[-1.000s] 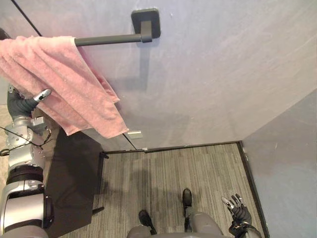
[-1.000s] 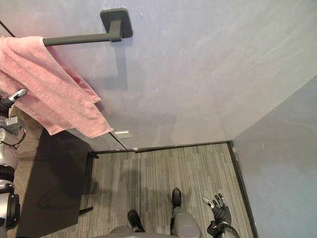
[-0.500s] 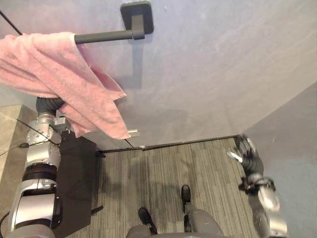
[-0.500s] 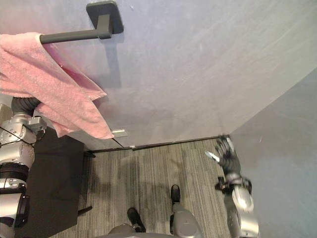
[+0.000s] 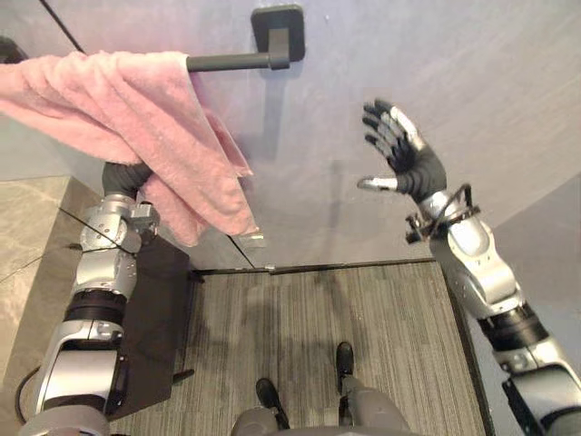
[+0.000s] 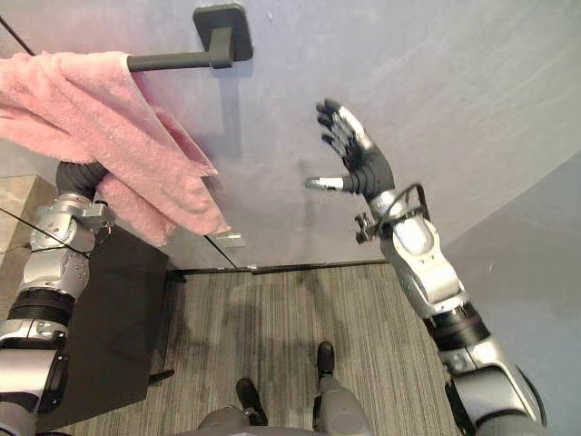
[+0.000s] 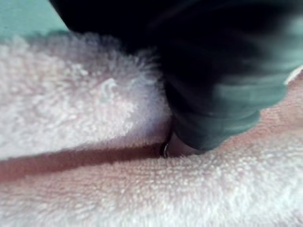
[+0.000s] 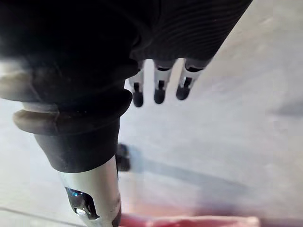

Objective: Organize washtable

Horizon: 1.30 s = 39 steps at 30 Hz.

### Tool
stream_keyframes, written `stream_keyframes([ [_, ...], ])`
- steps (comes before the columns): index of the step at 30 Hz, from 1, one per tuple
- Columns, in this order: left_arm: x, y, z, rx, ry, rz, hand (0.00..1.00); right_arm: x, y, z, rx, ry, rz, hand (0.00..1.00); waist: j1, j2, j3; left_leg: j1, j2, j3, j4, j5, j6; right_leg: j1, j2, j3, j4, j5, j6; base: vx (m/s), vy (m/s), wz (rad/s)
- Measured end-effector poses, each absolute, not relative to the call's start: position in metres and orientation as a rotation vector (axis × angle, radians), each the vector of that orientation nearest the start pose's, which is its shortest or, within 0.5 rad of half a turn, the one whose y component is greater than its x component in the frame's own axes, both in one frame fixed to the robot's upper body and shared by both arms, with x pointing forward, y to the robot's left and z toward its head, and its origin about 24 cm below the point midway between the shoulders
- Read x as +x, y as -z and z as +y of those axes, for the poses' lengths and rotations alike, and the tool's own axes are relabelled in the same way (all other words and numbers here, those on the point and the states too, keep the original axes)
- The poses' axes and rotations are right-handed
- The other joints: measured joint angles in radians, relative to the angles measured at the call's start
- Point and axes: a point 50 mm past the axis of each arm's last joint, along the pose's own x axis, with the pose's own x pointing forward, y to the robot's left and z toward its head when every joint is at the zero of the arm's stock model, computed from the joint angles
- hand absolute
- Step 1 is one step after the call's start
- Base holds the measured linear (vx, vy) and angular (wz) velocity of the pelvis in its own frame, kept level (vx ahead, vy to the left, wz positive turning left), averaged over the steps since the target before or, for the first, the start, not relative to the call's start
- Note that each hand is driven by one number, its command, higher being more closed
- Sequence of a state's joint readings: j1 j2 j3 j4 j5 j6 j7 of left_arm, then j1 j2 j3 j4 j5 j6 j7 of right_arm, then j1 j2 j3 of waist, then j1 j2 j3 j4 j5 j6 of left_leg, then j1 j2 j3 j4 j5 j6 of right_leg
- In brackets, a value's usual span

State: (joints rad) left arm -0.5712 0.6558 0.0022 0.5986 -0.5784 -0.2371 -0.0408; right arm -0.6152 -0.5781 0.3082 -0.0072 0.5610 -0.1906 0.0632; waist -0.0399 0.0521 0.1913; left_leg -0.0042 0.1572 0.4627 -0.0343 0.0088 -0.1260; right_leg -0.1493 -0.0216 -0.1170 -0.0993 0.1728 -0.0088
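A pink towel (image 5: 136, 109) hangs bunched over a dark rail (image 5: 231, 62) on the grey wall, with the rail's square bracket (image 5: 280, 32) at its right end. My left arm reaches up beneath the towel, and its dark wrist cover (image 5: 123, 174) disappears into the cloth. In the left wrist view my left hand (image 7: 213, 71) is buried in the towel (image 7: 94, 123), with a fold pinched against it. My right hand (image 5: 408, 159) is raised to the right of the rail, close to the wall. Its fingers (image 8: 159, 90) are spread straight and hold nothing.
A black cabinet side (image 5: 159, 309) stands at the lower left beside a stone counter (image 5: 27, 227). Striped grey floor (image 5: 363, 318) lies below. A second wall (image 5: 554, 245) closes the corner on the right. A small metal fitting (image 5: 252, 240) sits low on the wall.
My right arm has risen from near the floor to rail height, still open. My left hand moved across under the towel and curled in; the towel is bunched higher. The view has shifted.
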Motion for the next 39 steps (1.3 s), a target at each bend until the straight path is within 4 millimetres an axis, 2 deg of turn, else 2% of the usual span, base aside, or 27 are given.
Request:
stream_keyframes([
  [3, 0.344, -0.159, 0.290, 0.018, -0.145, -0.303, 1.00, 0.332, -0.242, -0.124, -0.130, -0.500, -0.632, 0.00, 0.005, 0.005, 0.003, -0.004, 0.000, -0.012, 0.000, 0.001, 0.000, 0.000, -0.001, -0.011, 0.000, 0.001, -0.001, -0.02, 0.018, 0.10],
  [6, 0.353, -0.167, 0.276, -0.007, -0.115, -0.327, 1.00, 0.354, -0.254, -0.119, -0.120, -0.425, -0.614, 0.00, 0.026, 0.007, 0.003, -0.012, 0.000, -0.020, 0.000, 0.005, 0.006, -0.011, -0.002, -0.016, 0.000, 0.010, -0.003, 0.00, 0.019, 0.07],
  [8, 0.358, -0.173, 0.268, -0.020, -0.105, -0.341, 1.00, 0.366, -0.267, -0.106, -0.093, -0.402, -0.617, 0.00, 0.032, 0.014, 0.006, -0.025, -0.002, -0.024, -0.002, 0.017, 0.009, -0.022, -0.004, -0.017, 0.000, 0.020, -0.003, -0.01, 0.020, 0.02],
  [13, 0.372, -0.181, 0.247, -0.101, -0.083, -0.357, 1.00, 0.388, -0.259, -0.060, -0.017, -0.418, -0.503, 0.00, 0.034, 0.019, 0.007, -0.042, -0.005, -0.047, 0.003, 0.031, 0.017, -0.022, -0.014, -0.030, 0.000, 0.031, -0.004, -0.05, 0.043, 0.11],
  [16, 0.378, -0.189, 0.232, -0.141, -0.056, -0.380, 1.00, 0.397, -0.255, -0.037, 0.023, -0.386, -0.407, 0.00, 0.056, 0.020, 0.008, -0.056, -0.003, -0.072, -0.002, 0.038, 0.014, -0.028, -0.017, -0.048, 0.000, 0.032, -0.006, -0.06, 0.039, 0.26],
  [20, 0.383, -0.198, 0.222, -0.148, -0.032, -0.394, 1.00, 0.392, -0.252, -0.002, 0.112, -0.417, -0.354, 0.00, 0.066, 0.026, 0.011, -0.088, -0.003, -0.115, -0.046, 0.094, -0.002, -0.056, -0.012, -0.095, 0.000, 0.027, -0.003, -0.04, 0.026, 0.32],
  [24, 0.389, -0.204, 0.213, -0.170, -0.033, -0.395, 1.00, 0.387, -0.241, 0.018, 0.128, -0.448, -0.297, 0.00, 0.070, 0.026, 0.011, -0.104, -0.004, -0.141, -0.059, 0.116, 0.001, -0.065, -0.011, -0.122, 0.000, 0.038, -0.017, 0.00, 0.048, 0.18],
  [29, 0.391, -0.209, 0.207, -0.180, -0.020, -0.409, 1.00, 0.383, -0.247, 0.028, 0.111, -0.478, -0.314, 0.00, 0.074, 0.026, 0.011, -0.108, -0.008, -0.152, -0.059, 0.117, 0.002, -0.064, -0.014, -0.129, 0.000, 0.039, -0.018, 0.03, 0.081, 0.05],
  [33, 0.394, -0.209, 0.209, -0.182, -0.044, -0.393, 1.00, 0.384, -0.254, 0.027, 0.078, -0.477, -0.338, 0.00, 0.074, 0.026, 0.011, -0.111, -0.008, -0.158, -0.059, 0.117, 0.002, -0.064, -0.014, -0.131, 0.000, 0.039, -0.018, 0.02, 0.073, 0.03],
  [34, 0.394, -0.209, 0.209, -0.183, -0.048, -0.393, 1.00, 0.384, -0.253, 0.027, 0.077, -0.478, -0.338, 1.00, 0.074, 0.026, 0.011, -0.111, -0.008, -0.158, -0.059, 0.117, 0.002, -0.063, -0.014, -0.131, 0.000, 0.039, -0.018, 0.02, 0.078, 0.01],
  [39, 0.395, -0.207, 0.210, -0.183, -0.052, -0.386, 1.00, 0.384, -0.254, 0.027, 0.072, -0.477, -0.339, 1.00, 0.074, 0.026, 0.011, -0.109, -0.007, -0.159, -0.059, 0.117, 0.002, -0.061, -0.014, -0.131, 0.000, 0.039, -0.018, 0.01, 0.061, 0.01],
])
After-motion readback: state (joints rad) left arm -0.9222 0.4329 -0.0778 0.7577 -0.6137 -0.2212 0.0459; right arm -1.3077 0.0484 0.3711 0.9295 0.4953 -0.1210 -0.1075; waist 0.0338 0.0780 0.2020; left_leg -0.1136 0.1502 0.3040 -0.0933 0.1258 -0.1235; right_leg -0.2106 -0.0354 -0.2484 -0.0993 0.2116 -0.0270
